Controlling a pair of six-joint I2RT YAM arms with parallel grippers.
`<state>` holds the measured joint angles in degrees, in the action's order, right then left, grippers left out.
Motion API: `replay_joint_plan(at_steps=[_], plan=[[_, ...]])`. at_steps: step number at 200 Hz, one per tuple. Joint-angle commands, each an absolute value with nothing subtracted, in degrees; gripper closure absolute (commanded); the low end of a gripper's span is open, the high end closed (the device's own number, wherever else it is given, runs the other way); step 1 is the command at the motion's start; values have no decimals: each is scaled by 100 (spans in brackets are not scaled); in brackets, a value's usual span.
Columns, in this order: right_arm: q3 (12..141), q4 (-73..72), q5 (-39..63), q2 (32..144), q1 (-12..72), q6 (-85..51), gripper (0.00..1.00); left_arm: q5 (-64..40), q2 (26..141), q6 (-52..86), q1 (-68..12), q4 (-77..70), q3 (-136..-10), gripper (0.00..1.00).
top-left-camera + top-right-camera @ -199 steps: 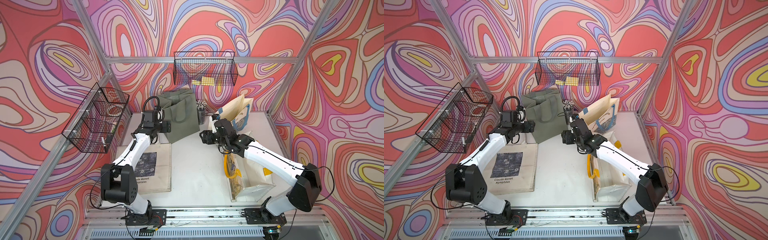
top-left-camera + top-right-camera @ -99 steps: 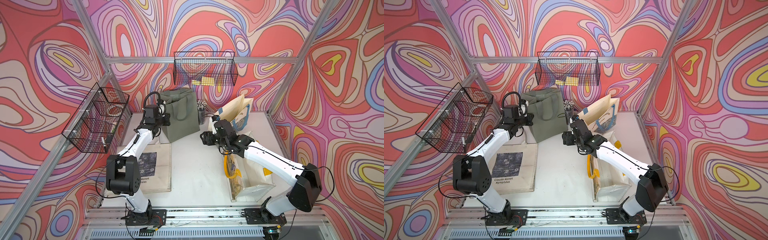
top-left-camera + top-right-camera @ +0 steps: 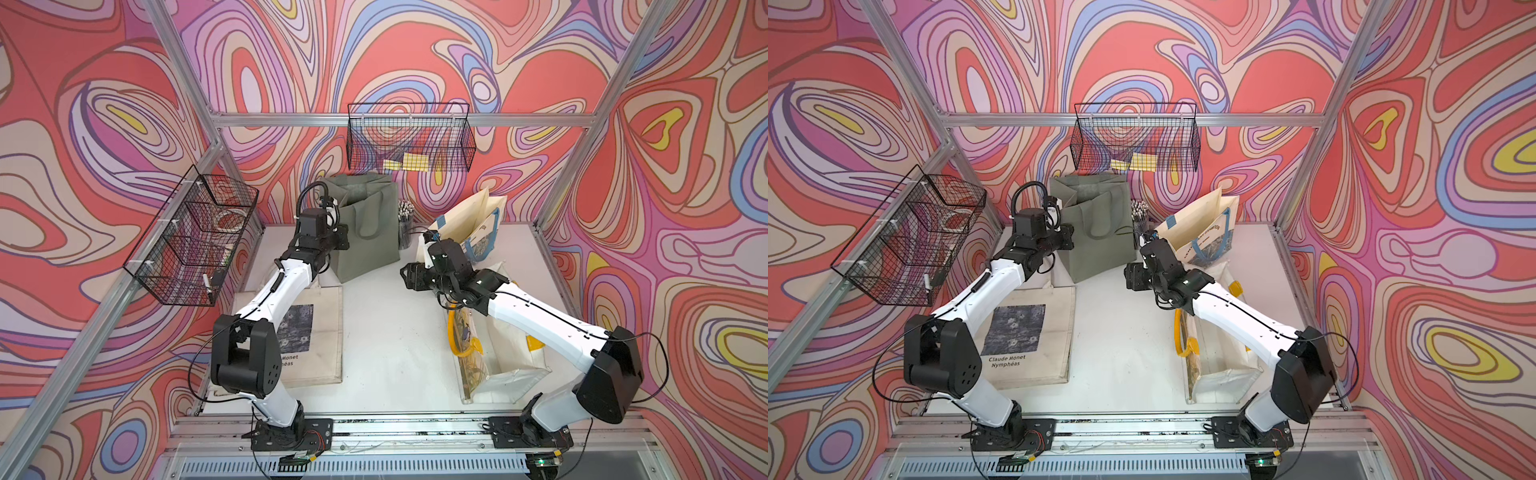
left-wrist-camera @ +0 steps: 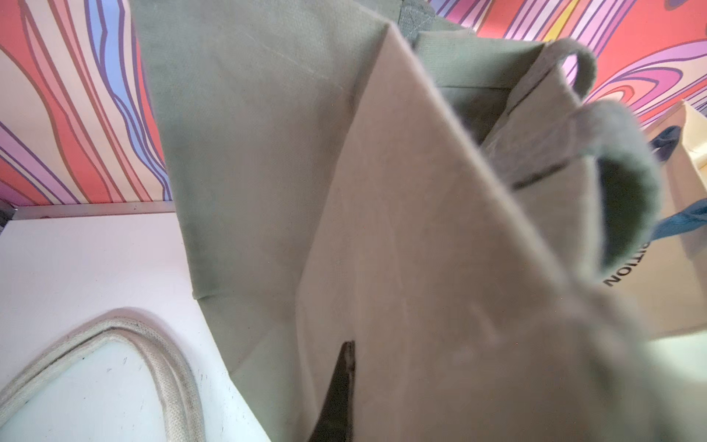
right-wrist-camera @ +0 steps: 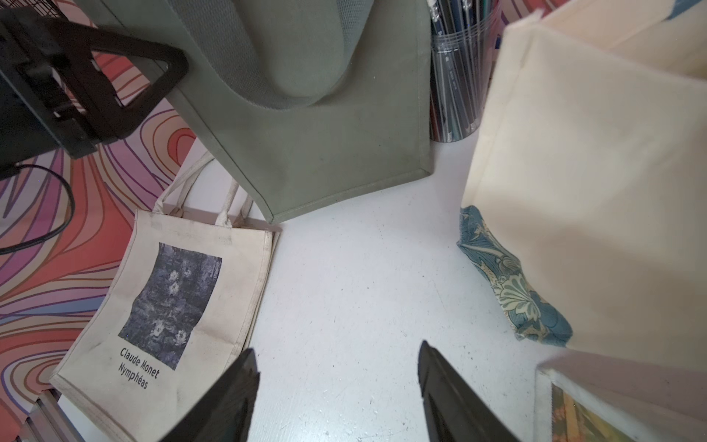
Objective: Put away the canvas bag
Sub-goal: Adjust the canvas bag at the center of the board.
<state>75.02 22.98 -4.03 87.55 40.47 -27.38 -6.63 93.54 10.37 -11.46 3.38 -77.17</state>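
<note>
Green canvas bag upright | pencil cup just beside | cream tote near

The flat cream canvas tote bag reads "Claude Monet Nymphéas"; the upright cream bag with blue handles shows only "ITION".

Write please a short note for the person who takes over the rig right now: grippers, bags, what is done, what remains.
Left gripper: shut on the side edge of the green canvas bag, with the fabric pinched between the jaws.
Right gripper: open and empty, hovering over the bare table between the bags.
Things: the green canvas bag stands at the back of the table, beside the pencil cup. The Monet tote lies flat by the left arm.
Done: grasp made.
Left: lift the bag and put it away. It is not yet off the table.
</note>
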Motion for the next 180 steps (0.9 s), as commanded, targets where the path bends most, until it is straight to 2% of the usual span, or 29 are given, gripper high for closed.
replay_joint_plan(at_steps=[1, 43, 107, 145, 163, 169, 180], plan=[[7531, 2303, -387, 8769, 4025, -2656, 30, -133, 8946, 1023, -1432, 163, -8049, 100], [7497, 2259, -353, 8732, 4025, -2632, 30, 822, 8469, 1421, -1929, 856, -7752, 100], [7457, 2320, -398, 8579, 4025, -2610, 30, 3062, 8205, 2239, -3480, 2102, -7529, 100], [7219, 2495, -724, 8229, 4025, -2594, 30, 3627, 8180, 2957, -4194, 2357, -7257, 100], [7142, 2646, -913, 8084, 4018, -2608, 29, 3541, 8236, 3220, -4437, 2546, -7304, 100], [7113, 2686, -963, 8024, 4017, -2623, 30, 3459, 8272, 3243, -4490, 2639, -7348, 94], [7069, 2778, -1019, 7926, 3991, -2652, 29, 3445, 8326, 3254, -4593, 2816, -7423, 93]])
